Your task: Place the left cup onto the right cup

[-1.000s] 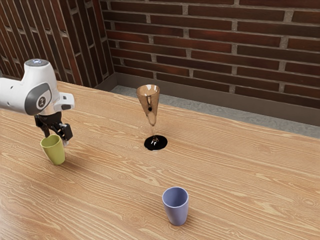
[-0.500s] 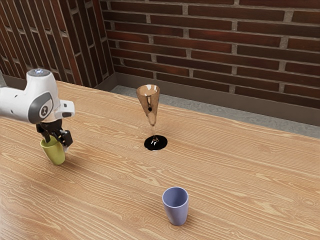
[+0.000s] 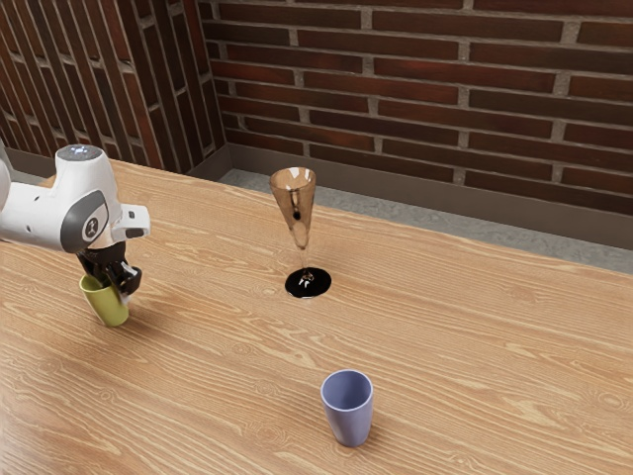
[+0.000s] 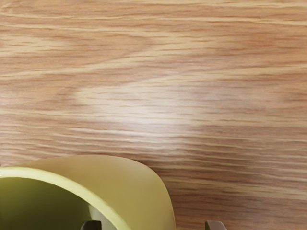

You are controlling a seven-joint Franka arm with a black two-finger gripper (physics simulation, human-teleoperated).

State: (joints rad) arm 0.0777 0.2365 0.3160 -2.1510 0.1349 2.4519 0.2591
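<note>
Gripper (image 3: 114,286) low on the green cup (image 3: 105,303), 2 fingers apart astride its wall.
Cup sits well in from the table's (image 3: 475,327) far edge, exterior view's left; I fear a 1-wall pinch tilts it before the blue cup (image 3: 347,406).

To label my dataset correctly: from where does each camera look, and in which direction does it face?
Exterior view: beside the table, facing across it toward the brick wall; sees green cup, wine glass, blue cup; arm and gripper at its left.
Wrist view: on the hand, facing down at the table; two fingertips astride the green cup's wall.
Shared: green cup and table.
</note>
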